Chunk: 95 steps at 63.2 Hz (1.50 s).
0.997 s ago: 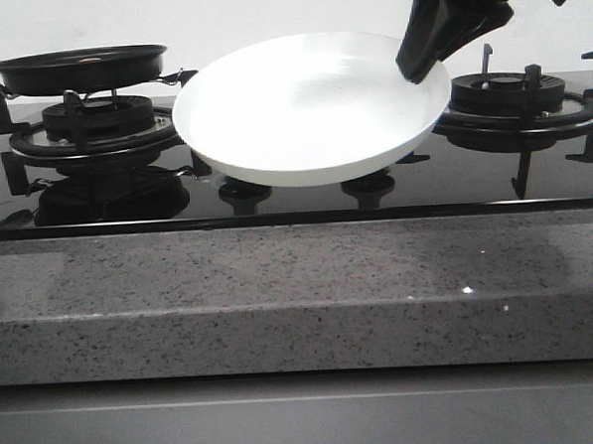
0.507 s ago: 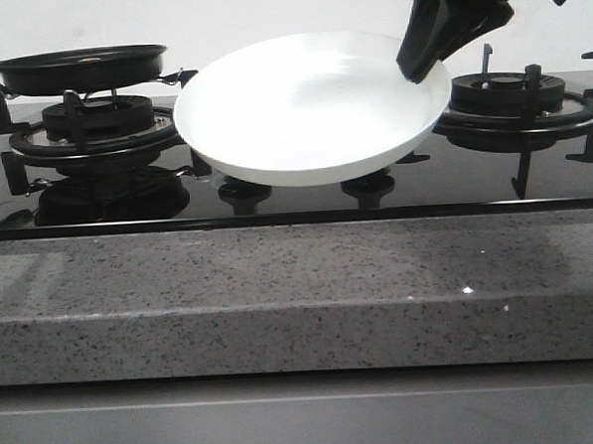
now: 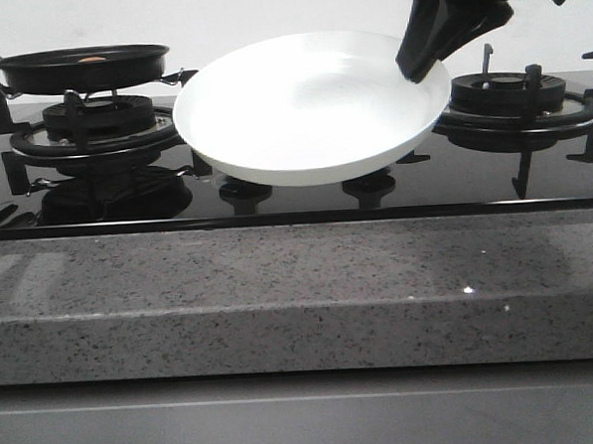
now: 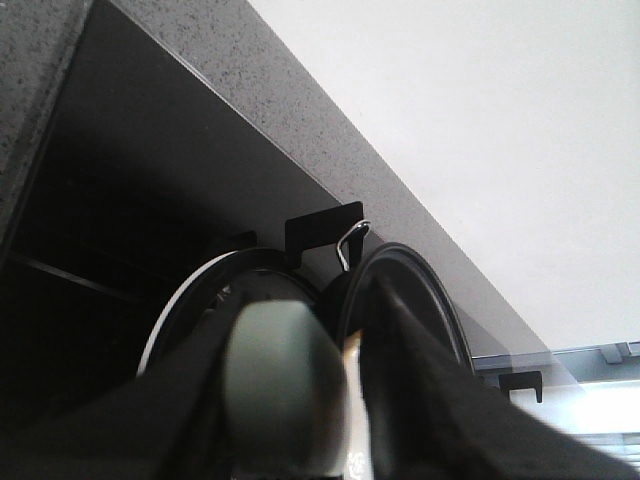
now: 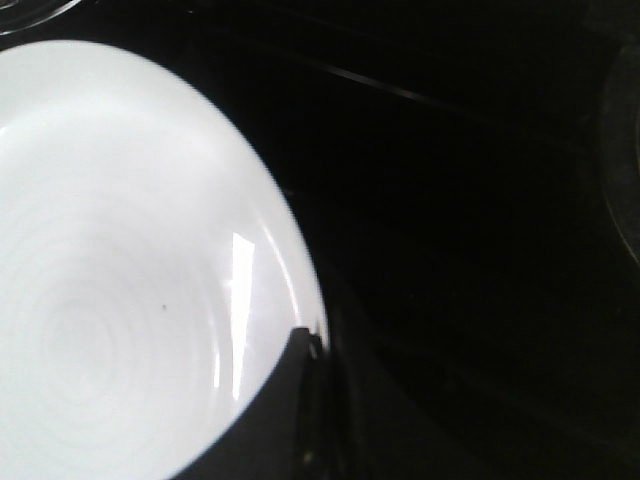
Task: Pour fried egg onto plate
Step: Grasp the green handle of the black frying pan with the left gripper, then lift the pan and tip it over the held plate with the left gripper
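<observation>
The white plate [image 3: 311, 112] hangs tilted over the middle of the black hob, its hollow towards the front. My right gripper [image 3: 422, 61] is shut on its right rim. The right wrist view shows the plate [image 5: 110, 300], bare inside, with the gripper [image 5: 305, 345] pinching its edge. The black frying pan [image 3: 80, 72] sits just above the left burner. A sliver of orange yolk of the fried egg [image 3: 91, 59] shows over its rim. My left gripper [image 4: 300, 340] is shut on the pan's grey-green handle [image 4: 280, 380]. The pan [image 4: 425, 285] appears edge-on there.
The left burner grate [image 3: 93, 128] stands under the pan and the right burner grate [image 3: 514, 96] behind the plate's right side. Two knobs [image 3: 245, 193] sit under the plate. A speckled grey stone counter [image 3: 300, 291] runs along the front. A white wall is behind.
The pan's handle end at the far left has risen a little and the pan has lifted slightly off the grate. The plate and right gripper have stayed still.
</observation>
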Available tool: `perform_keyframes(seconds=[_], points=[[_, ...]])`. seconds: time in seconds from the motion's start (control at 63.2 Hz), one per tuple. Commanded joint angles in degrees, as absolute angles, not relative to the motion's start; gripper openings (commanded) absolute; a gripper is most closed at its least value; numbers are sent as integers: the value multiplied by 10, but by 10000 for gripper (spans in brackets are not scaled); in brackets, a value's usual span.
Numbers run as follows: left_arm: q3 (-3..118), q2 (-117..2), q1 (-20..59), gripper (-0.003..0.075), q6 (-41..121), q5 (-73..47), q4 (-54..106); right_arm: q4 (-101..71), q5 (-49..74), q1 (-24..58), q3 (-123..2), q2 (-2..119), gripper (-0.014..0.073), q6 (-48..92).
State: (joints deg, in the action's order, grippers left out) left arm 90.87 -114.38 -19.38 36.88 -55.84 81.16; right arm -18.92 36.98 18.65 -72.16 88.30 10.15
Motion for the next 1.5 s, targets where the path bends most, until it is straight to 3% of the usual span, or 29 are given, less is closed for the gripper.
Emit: perform_keyframes(seconds=[0.0, 0.206, 0.871, 1.108, 1.488], points=[[927, -1112, -196, 141, 373, -586, 858, -204, 339, 187, -737, 862, -117, 106], [927, -1106, -196, -22, 373, -613, 867, -204, 339, 187, -737, 862, -117, 106], [893, -933, -168, -20, 453, -662, 900, -204, 339, 187, -737, 862, -117, 106], [856, -850, -100, -20, 498, -627, 838, -204, 339, 187, -737, 862, -117, 106], [856, -762, 85, -20, 507, -437, 631, -204, 339, 187, -737, 862, -117, 106]])
